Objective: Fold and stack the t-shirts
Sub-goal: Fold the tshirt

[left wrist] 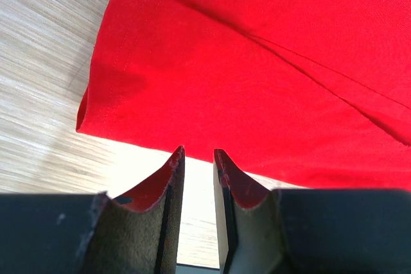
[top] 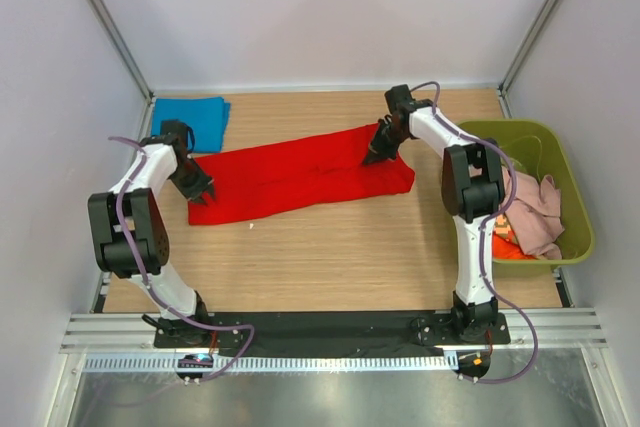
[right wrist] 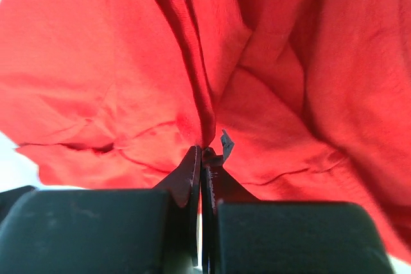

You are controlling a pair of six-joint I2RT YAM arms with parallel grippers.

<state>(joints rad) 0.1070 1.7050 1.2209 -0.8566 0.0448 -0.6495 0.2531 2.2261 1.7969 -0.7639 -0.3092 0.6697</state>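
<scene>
A bright red t-shirt (top: 300, 175) lies across the table as a long folded band. My right gripper (top: 378, 155) is shut on a ridge of its cloth (right wrist: 207, 120) near the right end, and the red cloth fills the right wrist view. My left gripper (top: 200, 191) sits at the shirt's left end, open and empty, its fingertips (left wrist: 176, 156) just inside the red edge (left wrist: 148, 81) over the cloth. A folded blue t-shirt (top: 192, 117) lies at the back left. Pale pink (top: 535, 209) and orange (top: 510, 247) shirts lie in the bin.
An olive-green plastic bin (top: 578, 202) stands at the right edge, close to the right arm. White walls and metal posts enclose the wooden table (top: 330, 257). A black base strip (top: 320, 325) runs along the near edge.
</scene>
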